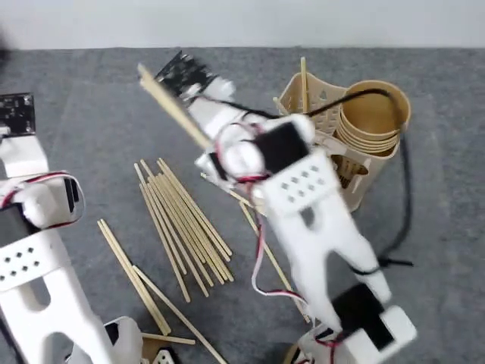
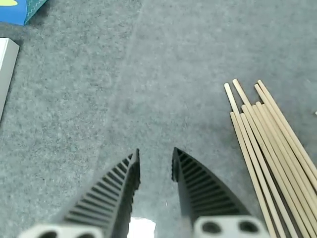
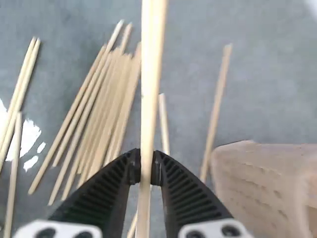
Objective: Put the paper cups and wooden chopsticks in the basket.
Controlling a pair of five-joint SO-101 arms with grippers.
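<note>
My right gripper [image 3: 146, 163] is shut on a wooden chopstick [image 3: 151, 74], held in the air over the table. In the high view it [image 1: 180, 76] sits at the upper middle, with the held chopstick [image 1: 168, 101] slanting past it, left of the basket [image 1: 318, 102]. The beige basket [image 3: 267, 183] holds a stack of paper cups [image 1: 375, 114] and one upright chopstick [image 1: 304, 76]. A loose pile of chopsticks [image 1: 186, 227] lies on the grey mat. My left gripper [image 2: 155, 158] hangs open over bare mat, left of that pile [image 2: 270, 148], with nothing between its fingers.
More chopsticks [image 1: 136, 277] lie near the front edge, and a few [image 1: 261, 243] lie under the right arm. A black cable [image 1: 405, 197] runs down beside the basket. A white object [image 2: 6, 64] and a blue one [image 2: 17, 10] lie beyond the left gripper.
</note>
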